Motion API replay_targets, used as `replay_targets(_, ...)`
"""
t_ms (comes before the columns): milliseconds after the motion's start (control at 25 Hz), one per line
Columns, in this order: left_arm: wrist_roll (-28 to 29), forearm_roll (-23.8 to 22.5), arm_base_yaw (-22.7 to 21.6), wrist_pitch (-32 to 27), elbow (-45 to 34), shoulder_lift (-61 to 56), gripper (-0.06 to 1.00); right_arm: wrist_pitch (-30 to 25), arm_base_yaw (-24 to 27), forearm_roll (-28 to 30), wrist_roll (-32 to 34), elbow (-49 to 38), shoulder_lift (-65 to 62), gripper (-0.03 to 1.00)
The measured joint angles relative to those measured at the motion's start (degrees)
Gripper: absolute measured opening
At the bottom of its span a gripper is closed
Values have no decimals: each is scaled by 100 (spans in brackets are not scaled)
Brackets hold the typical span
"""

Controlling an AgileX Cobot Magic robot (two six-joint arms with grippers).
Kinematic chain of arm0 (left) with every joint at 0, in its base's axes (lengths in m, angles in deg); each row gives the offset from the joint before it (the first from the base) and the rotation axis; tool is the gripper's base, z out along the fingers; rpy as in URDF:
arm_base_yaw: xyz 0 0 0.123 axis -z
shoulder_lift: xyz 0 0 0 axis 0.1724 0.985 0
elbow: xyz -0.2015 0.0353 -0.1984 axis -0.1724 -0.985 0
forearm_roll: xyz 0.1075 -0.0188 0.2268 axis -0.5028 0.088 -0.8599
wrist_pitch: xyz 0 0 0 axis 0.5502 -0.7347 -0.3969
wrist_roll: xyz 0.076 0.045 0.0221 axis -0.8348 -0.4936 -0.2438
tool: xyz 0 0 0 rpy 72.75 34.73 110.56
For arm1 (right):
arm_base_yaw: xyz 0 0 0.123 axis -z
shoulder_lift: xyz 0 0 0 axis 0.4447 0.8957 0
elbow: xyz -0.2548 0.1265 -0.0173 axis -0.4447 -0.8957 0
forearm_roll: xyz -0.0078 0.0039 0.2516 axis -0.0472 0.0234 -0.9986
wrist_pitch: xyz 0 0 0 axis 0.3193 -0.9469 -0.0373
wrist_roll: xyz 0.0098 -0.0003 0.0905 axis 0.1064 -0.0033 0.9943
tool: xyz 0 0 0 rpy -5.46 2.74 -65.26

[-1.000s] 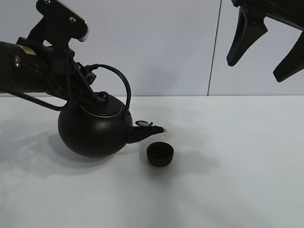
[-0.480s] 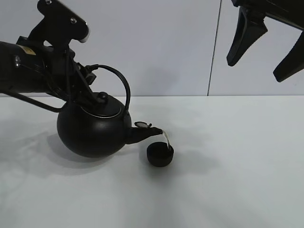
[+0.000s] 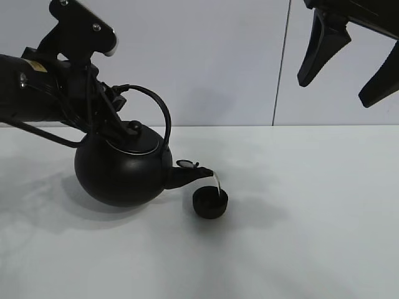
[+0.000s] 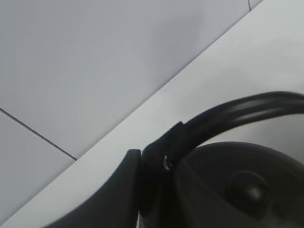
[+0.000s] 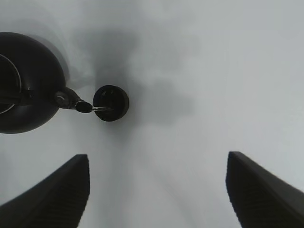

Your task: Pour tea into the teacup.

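Tipping further since a second ago, the kettle (image 3: 121, 171) is now streaming tea from its spout (image 3: 190, 174) into the teacup (image 3: 210, 203) standing just beneath it, the left claw (image 3: 112, 115) clamping its handle (image 3: 156, 103) while the right claw (image 3: 346, 65) is hanging open, well apart.

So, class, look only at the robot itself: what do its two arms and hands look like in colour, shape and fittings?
Both arms are black. The left arm is a thick dark tube with a small yellow label, a silver screw, thin black cables beneath, and a rounded black bracket with small screws on top. The left hand is matte black. The right hand has two long, tapering, matte black fingers, unmarked.
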Motion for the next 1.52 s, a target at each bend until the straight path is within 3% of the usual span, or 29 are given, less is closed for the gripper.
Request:
replay_targets(1000,1,0,0,0,0,0,11,0,0,0,0,0,0,55)
replay_targets(1520,1135,25,0,5,0,0,11,0,0,0,0,0,0,55)
